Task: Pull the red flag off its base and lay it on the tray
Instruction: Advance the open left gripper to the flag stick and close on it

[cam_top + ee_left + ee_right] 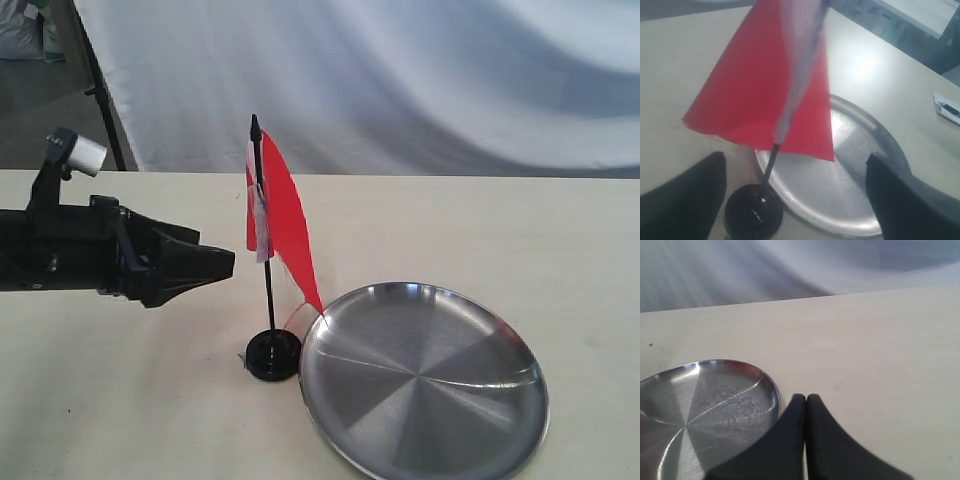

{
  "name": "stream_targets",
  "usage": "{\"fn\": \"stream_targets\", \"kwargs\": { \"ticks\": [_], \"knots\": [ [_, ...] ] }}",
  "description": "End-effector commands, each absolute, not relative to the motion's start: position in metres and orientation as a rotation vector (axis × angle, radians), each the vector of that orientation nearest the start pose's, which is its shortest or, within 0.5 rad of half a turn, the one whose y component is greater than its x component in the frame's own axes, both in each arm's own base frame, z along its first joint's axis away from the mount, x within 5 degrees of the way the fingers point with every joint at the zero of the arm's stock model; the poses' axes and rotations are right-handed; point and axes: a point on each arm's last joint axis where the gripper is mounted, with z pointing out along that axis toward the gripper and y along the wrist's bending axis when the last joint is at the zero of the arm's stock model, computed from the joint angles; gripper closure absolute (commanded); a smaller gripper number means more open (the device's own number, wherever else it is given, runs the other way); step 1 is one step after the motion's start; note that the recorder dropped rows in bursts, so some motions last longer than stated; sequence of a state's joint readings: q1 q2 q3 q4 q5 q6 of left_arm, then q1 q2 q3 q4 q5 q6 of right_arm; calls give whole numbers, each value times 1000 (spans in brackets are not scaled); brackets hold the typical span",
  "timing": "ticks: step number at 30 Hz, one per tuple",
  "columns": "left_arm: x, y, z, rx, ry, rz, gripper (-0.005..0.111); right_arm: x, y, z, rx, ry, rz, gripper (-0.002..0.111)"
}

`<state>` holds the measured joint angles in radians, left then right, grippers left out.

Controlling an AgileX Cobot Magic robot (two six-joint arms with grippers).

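- Pale bench (480,230) stood before a draped white backdrop (400,80).
- The red flag (285,215) stood upright in the base (272,355), not yet on the tray (430,390); the base sat just beside the tray's rim.
- The left tool (225,262) hovered near the pole, its fingers spread wide, gripping nothing.
- The right tool (806,397) had its fingers pressed together, empty, near the tray's edge.
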<state>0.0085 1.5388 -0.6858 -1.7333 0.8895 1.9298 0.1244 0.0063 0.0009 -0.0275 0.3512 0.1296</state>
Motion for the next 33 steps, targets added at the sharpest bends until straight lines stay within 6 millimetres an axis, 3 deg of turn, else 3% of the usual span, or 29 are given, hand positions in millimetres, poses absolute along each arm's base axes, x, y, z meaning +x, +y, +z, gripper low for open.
{"fn": "stream_targets", "kwargs": {
  "ticks": [1, 12, 24, 33],
  "knots": [
    [288, -79, 209, 600, 1953, -904, 35, 53, 5, 182, -17, 1831, 142, 109],
    [306, -101, 209, 676, 1926, -936, 35, 53, 5, 182, -17, 1831, 142, 109],
    [325, -105, 195, 666, 1948, -976, 35, 53, 5, 182, -17, 1831, 142, 109],
    [336, -107, 193, 698, 1917, -976, 44, 53, 5, 182, -17, 1831, 142, 109]
  ]
}}
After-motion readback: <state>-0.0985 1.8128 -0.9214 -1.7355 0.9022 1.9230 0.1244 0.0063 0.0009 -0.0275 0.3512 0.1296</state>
